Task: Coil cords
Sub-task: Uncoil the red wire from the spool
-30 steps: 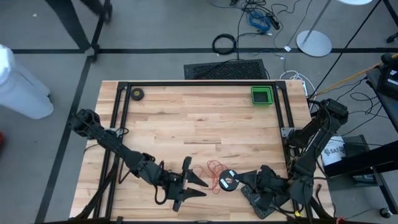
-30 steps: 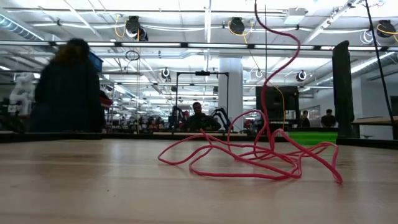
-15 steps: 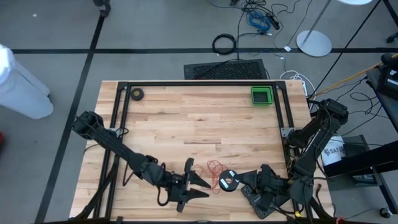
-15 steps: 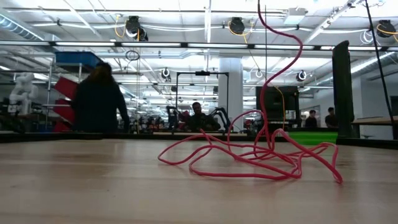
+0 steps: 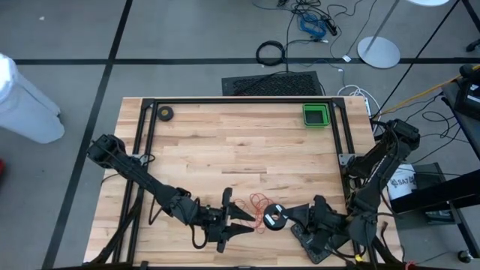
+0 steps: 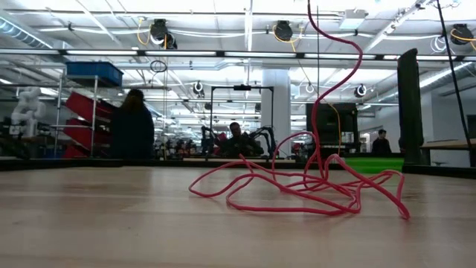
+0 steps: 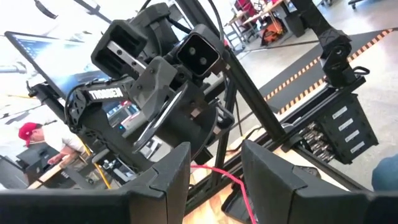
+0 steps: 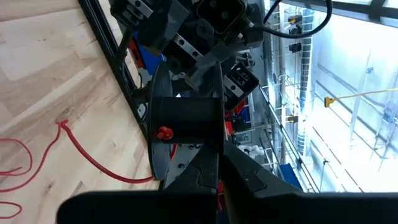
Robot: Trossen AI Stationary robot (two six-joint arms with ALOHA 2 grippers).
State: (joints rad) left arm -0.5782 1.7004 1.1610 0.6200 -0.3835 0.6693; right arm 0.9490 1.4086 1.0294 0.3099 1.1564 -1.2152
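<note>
The thin red cord (image 5: 259, 204) lies in a loose tangle on the wooden table near its front edge. One strand (image 6: 321, 89) rises from the pile (image 6: 297, 190) out of the low view. Its black reel (image 5: 275, 218) hangs just right of the pile, with my right gripper (image 5: 286, 218) shut on it. The cord's end is fixed at the reel's hub (image 8: 163, 132). My left gripper (image 5: 238, 221) stands open left of the reel, pointing level at it. In the left wrist view the cord (image 7: 233, 182) runs between its fingers. My right gripper pinches the rim of one of the reel's flanges (image 8: 217, 144) between its two shut fingers, coming level from the table's right side. The reel is lifted clear of the table, and the cord (image 8: 87, 155) hangs slack from it to the wood. Whether my left gripper touches the cord, I cannot tell.
A green bin (image 5: 316, 115) stands at the far right corner and a small black roll (image 5: 165, 113) at the far left. Black frame rails (image 5: 225, 101) run along the far edge and both sides. A person (image 6: 134, 134) stands in the room behind.
My left gripper has edged a little toward the reel and rolled slightly, staying open. The cord pile on the table has kept its shape. The person in the room behind has walked from left toward the middle.
</note>
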